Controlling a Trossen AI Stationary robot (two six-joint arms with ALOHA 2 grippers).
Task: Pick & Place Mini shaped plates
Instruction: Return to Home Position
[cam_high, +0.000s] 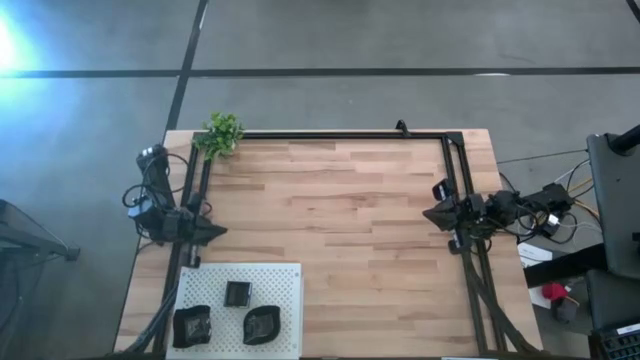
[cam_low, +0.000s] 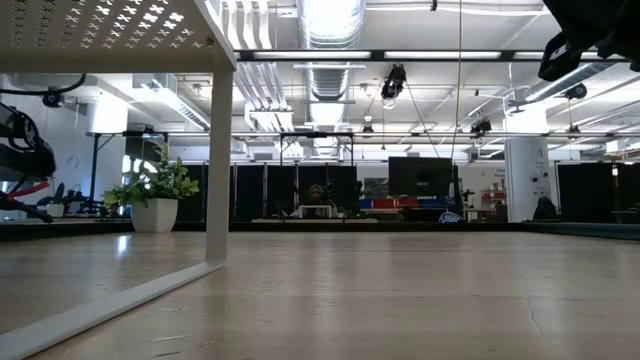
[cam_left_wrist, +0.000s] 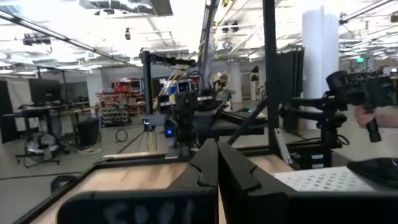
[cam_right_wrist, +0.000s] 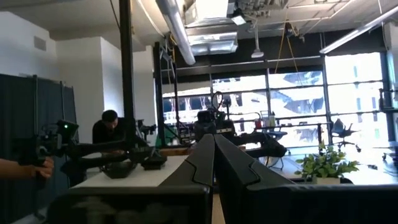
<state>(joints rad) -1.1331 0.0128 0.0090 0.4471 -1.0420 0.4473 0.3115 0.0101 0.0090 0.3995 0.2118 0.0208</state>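
The table (cam_high: 350, 220) is pale honey-coloured wood, striped by planks of lighter and darker grain. A black frame (cam_high: 330, 134) edges it. The board (cam_high: 275, 280) is white, dotted all over with a regular grid of small holes. The three plates (cam_high: 238, 293) on it are plain black to dark grey. The plant (cam_high: 220, 134) is bright green, and the low view shows its pot (cam_low: 155, 215) white. The left gripper (cam_high: 215, 231) and right gripper (cam_high: 432, 213) are black. The floor (cam_high: 400, 40) is grey, crossed by dark lines.

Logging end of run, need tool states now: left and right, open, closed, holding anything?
Left tool: closed, empty, at the table's left edge.
Right tool: closed, empty, at its right edge.
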